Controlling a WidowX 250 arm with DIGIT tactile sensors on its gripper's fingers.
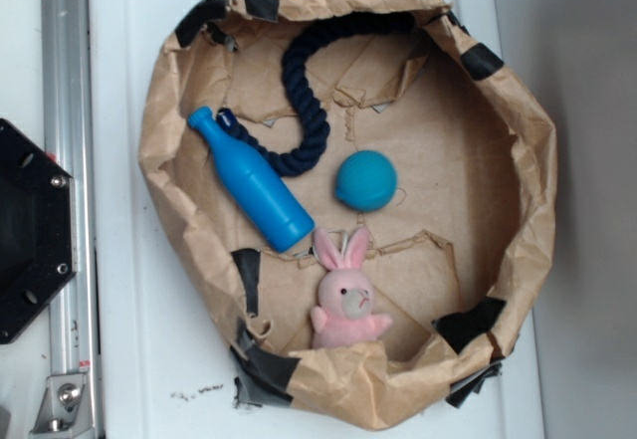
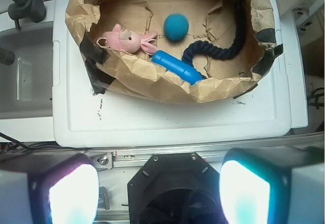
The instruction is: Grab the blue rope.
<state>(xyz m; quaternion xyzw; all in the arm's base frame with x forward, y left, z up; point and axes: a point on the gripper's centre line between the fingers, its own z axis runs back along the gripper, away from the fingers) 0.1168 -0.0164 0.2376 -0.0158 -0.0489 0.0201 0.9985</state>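
Note:
The blue rope [image 1: 304, 86] is a thick dark navy twisted cord, bent like a hook, lying at the back of a brown paper-lined basin [image 1: 518, 160]. In the wrist view the blue rope [image 2: 223, 46] curls along the basin's right side. One end of it lies beside the neck of a bright blue plastic bottle [image 1: 249, 180]. My gripper [image 2: 158, 193] does not show in the exterior view. In the wrist view it hangs high above the robot's black base, well short of the basin. Its two glowing pads [image 2: 71, 196] stand far apart, with nothing between them.
A teal ball [image 1: 365, 180] lies right of the rope's loop, and a pink plush bunny [image 1: 345, 305] sits at the basin's front. The basin rests on a white lid [image 1: 149, 339]. A metal rail [image 1: 65, 160] and the black robot base [image 1: 30, 230] lie to the left.

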